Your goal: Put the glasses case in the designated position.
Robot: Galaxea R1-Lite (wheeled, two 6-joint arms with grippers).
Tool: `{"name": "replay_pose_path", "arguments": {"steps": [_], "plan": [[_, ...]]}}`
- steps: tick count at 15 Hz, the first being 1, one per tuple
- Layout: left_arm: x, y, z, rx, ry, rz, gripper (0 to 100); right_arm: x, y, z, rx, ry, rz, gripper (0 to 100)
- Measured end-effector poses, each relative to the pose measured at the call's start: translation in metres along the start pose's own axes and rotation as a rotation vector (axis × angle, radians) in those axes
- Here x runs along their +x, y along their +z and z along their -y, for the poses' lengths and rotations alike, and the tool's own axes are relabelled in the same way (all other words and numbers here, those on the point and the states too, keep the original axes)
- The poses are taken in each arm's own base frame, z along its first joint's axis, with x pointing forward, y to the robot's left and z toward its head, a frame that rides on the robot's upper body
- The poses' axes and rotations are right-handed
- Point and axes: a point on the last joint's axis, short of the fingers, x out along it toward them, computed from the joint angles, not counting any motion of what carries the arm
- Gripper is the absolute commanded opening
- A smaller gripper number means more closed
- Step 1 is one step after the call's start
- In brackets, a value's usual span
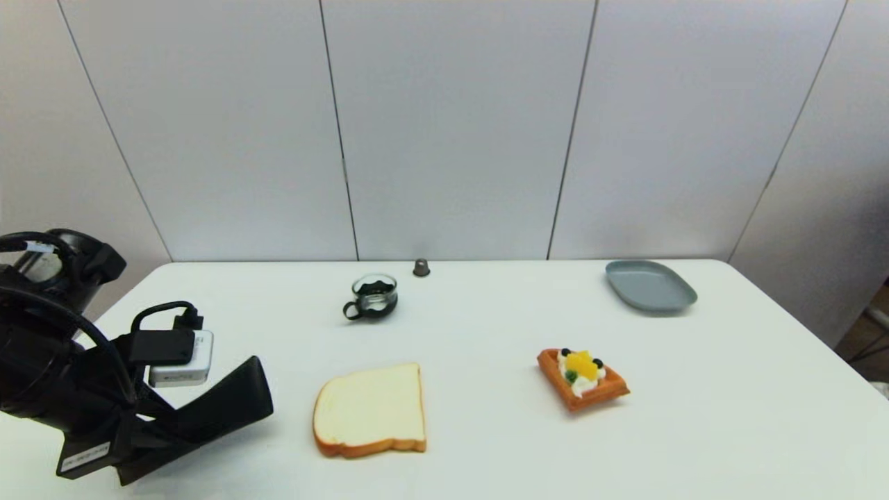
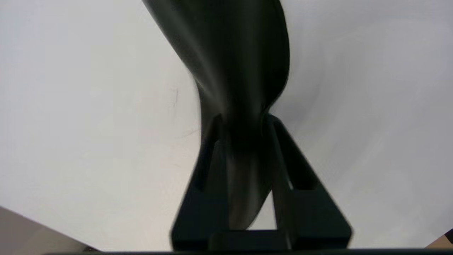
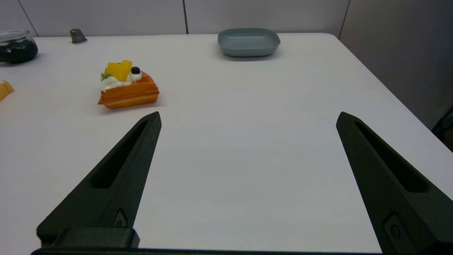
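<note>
The glasses case (image 1: 233, 399) is a long matte black pouch held above the white table's near left corner, pointing toward the bread. My left gripper (image 1: 170, 434) is shut on the middle of it. In the left wrist view the case (image 2: 240, 60) sticks out beyond the two fingers, pinched between them at the left gripper (image 2: 242, 118), with bare tabletop below. My right gripper (image 3: 247, 117) stands open and empty low over the table's right side; it is out of the head view. Nothing on the table marks the designated position.
A bread slice (image 1: 370, 410) lies just right of the case. Further right lies a waffle with fruit (image 1: 582, 378). At the back stand a glass cup (image 1: 374, 296), a small dark capsule (image 1: 421, 267) and a grey plate (image 1: 650, 285).
</note>
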Motion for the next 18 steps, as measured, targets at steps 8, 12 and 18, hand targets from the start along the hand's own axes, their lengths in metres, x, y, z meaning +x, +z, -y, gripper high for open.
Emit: {"name": "replay_pose_path", "arguments": {"steps": [8, 12, 18], "plan": [[-0.025, 0.000, 0.016, -0.029, 0.094, 0.040, 0, 0.000, 0.000, 0.000, 0.000, 0.000, 0.000, 100], [-0.032, 0.002, 0.020, -0.022, 0.121, 0.055, 0, 0.000, 0.000, 0.000, 0.000, 0.000, -0.001, 100], [-0.046, 0.017, 0.030, -0.080, 0.144, 0.118, 0, 0.000, 0.000, 0.000, 0.000, 0.000, 0.000, 100]]}}
